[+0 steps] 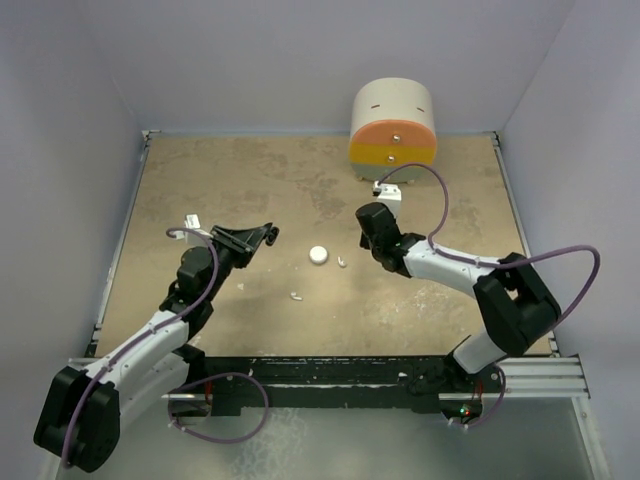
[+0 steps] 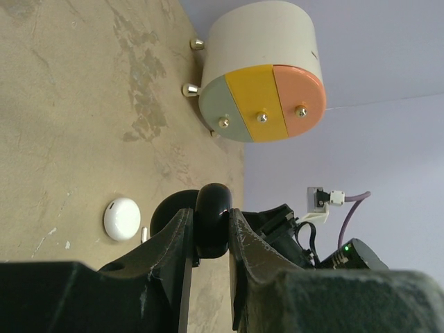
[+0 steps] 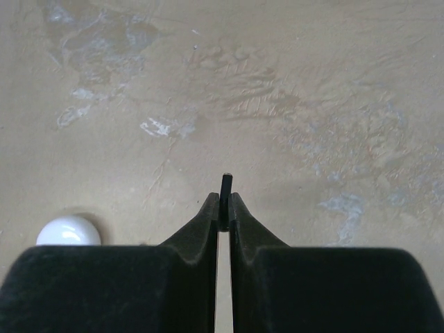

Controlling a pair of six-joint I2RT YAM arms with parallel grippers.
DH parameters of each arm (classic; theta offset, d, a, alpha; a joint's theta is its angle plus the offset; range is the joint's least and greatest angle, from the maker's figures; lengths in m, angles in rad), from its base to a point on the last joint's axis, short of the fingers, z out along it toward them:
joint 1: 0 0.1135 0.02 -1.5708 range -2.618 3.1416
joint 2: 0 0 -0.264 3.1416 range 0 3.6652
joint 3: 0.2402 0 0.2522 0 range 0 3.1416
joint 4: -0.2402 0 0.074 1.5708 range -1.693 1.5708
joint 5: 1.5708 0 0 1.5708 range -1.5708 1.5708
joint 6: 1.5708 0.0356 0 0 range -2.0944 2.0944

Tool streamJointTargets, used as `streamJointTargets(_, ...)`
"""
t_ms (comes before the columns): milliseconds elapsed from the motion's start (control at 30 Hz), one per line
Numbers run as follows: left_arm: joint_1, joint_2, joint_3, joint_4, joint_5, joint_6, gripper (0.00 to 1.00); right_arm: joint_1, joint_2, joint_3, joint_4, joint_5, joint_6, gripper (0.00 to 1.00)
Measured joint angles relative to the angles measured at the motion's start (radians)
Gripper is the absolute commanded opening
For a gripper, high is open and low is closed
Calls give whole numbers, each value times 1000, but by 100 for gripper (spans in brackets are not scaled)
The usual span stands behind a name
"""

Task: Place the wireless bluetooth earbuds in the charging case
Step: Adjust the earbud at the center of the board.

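L pincer [image 2: 209, 214] is clamped on a black disc [image 2: 211, 201], prob. a case; R pincer [image 3: 223, 200] is pinched shut on a thin black bit [image 3: 226, 182], likely a bud stem. A white bud [image 1: 342, 262] lies on the desk [image 1: 200, 180] just beside the white disc [image 1: 318, 255], and a second white bud [image 1: 297, 296] lies nearer the arms. Buds look v. light, hard and slick, apt to twist or pop free, so grip across the stem, gently.

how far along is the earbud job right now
No earbud is visibly seated yet. In hand: the left gripper clamps a black round case, and the right gripper pinches a thin black piece, likely an earbud. Left: two white earbuds lie loose beside the white case.
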Motion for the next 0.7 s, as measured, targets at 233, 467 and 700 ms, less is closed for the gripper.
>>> streamJointTargets(233, 0, 18, 0, 20, 2, 0, 0, -53, 98, 0, 79, -37, -50, 5)
streamJointTargets(467, 0, 27, 0, 32, 3, 0, 0, -65, 145, 0, 129, -63, -68, 6)
streamJointTargets(700, 0, 37, -5, 37, 3, 0, 0, -69, 183, 0, 152, -81, -78, 21)
